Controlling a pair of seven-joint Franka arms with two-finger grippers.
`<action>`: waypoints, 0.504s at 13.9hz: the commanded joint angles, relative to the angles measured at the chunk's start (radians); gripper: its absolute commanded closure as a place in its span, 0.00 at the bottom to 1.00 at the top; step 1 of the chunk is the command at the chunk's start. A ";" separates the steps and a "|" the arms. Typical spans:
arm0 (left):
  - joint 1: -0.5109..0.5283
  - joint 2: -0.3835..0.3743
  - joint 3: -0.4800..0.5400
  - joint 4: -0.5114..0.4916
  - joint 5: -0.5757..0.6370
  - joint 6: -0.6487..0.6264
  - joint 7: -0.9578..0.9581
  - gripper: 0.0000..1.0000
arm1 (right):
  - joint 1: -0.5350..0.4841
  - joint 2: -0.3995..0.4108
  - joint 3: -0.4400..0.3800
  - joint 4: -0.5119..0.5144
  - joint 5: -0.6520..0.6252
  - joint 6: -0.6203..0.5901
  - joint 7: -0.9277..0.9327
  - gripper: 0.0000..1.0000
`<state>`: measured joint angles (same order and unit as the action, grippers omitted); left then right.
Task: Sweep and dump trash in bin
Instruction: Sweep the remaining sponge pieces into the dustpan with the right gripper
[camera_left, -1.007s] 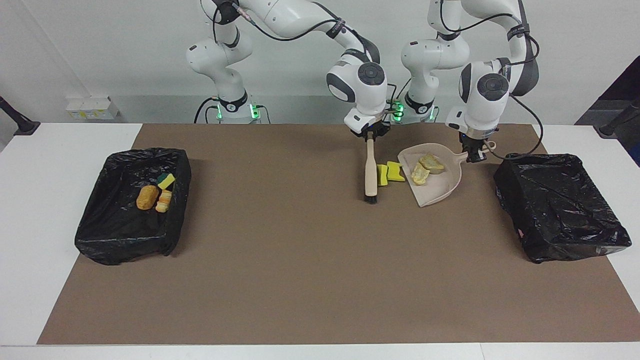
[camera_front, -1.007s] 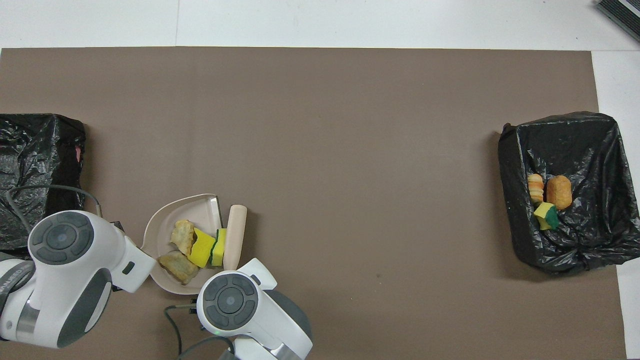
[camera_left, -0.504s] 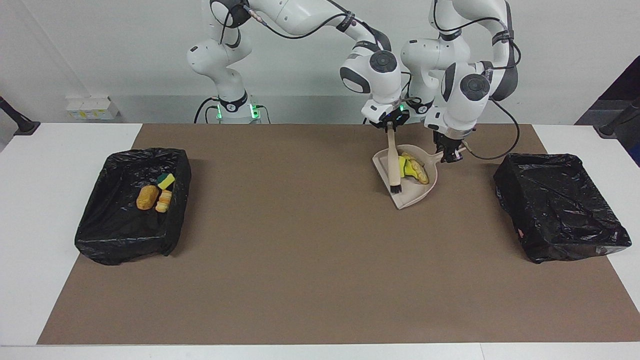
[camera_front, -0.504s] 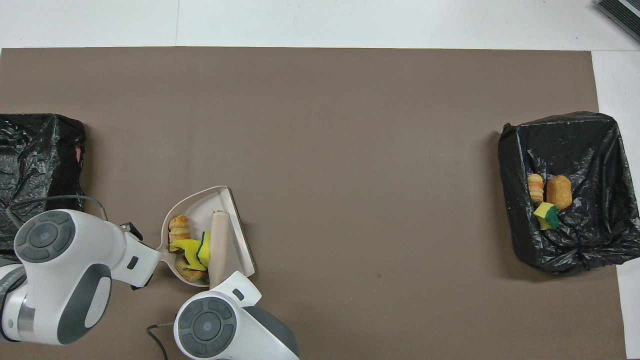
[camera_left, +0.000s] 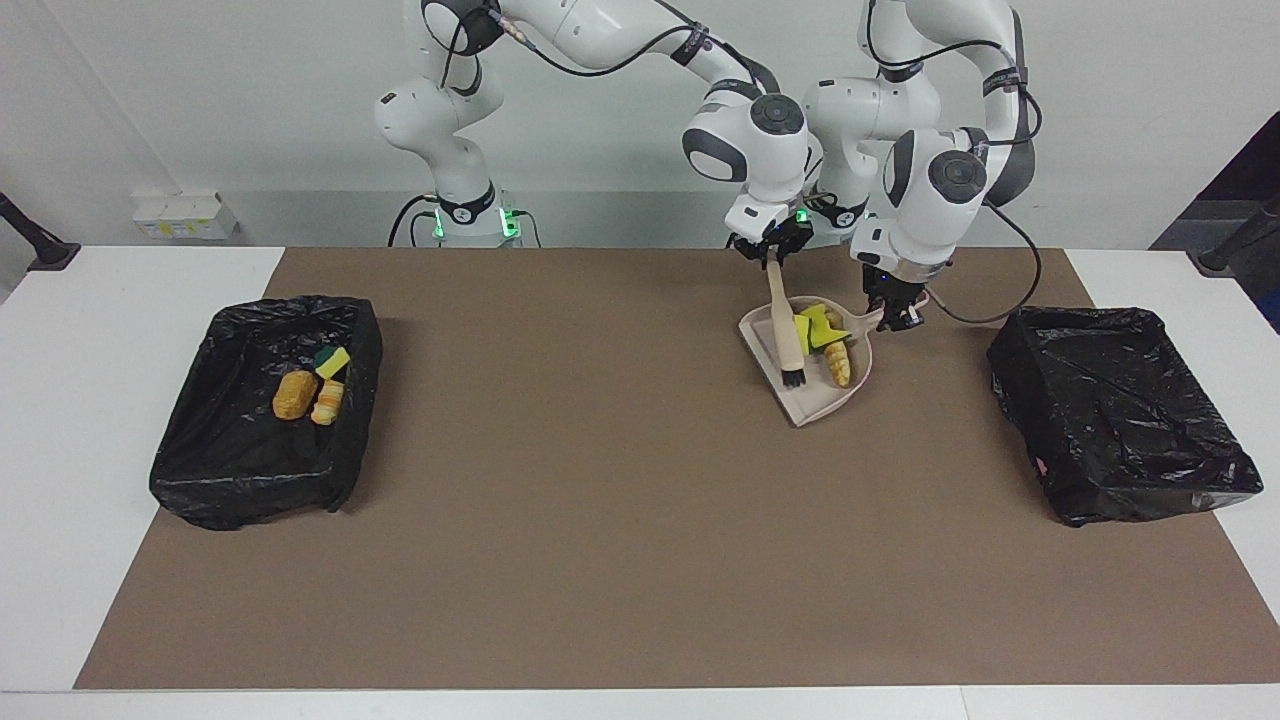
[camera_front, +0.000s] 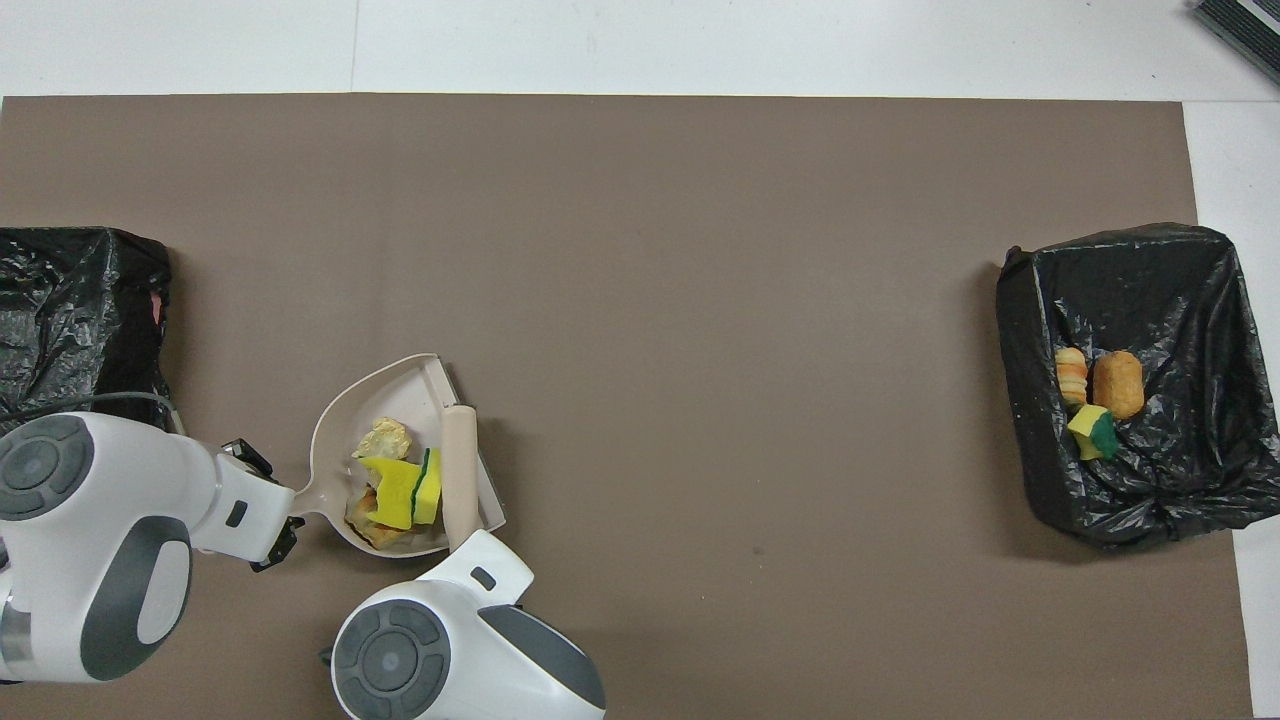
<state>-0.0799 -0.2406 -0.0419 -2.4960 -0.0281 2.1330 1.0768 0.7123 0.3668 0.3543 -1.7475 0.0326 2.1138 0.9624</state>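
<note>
- Left gripper (camera_left: 898, 318) clenches the dustpan (camera_left: 812, 400) handle — trash (camera_left: 822, 331) lies inside.
- Right gripper (camera_left: 772, 254) grasps the brush (camera_left: 786, 343) — bristles in the pan.

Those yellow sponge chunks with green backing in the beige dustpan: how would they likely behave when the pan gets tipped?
The yellow sponge chunks with green backing look light and soft, so they would probably slide out readily. Their blocky, flat faces suggest tumbling rather than rolling. Piled loosely against the beige dustpan wall, they may shift early.
</note>
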 joint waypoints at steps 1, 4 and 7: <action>0.029 -0.005 -0.001 0.012 -0.056 0.010 0.032 1.00 | -0.020 -0.048 0.005 0.000 -0.065 -0.075 0.044 1.00; 0.039 -0.005 0.004 0.016 -0.093 0.008 0.034 1.00 | -0.033 -0.081 0.005 0.000 -0.066 -0.115 0.045 1.00; 0.060 -0.005 0.007 0.022 -0.157 0.008 0.055 1.00 | -0.071 -0.133 0.009 -0.001 -0.068 -0.159 0.038 1.00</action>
<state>-0.0433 -0.2406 -0.0364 -2.4877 -0.1419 2.1343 1.0921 0.6736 0.2816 0.3513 -1.7415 -0.0089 1.9893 0.9749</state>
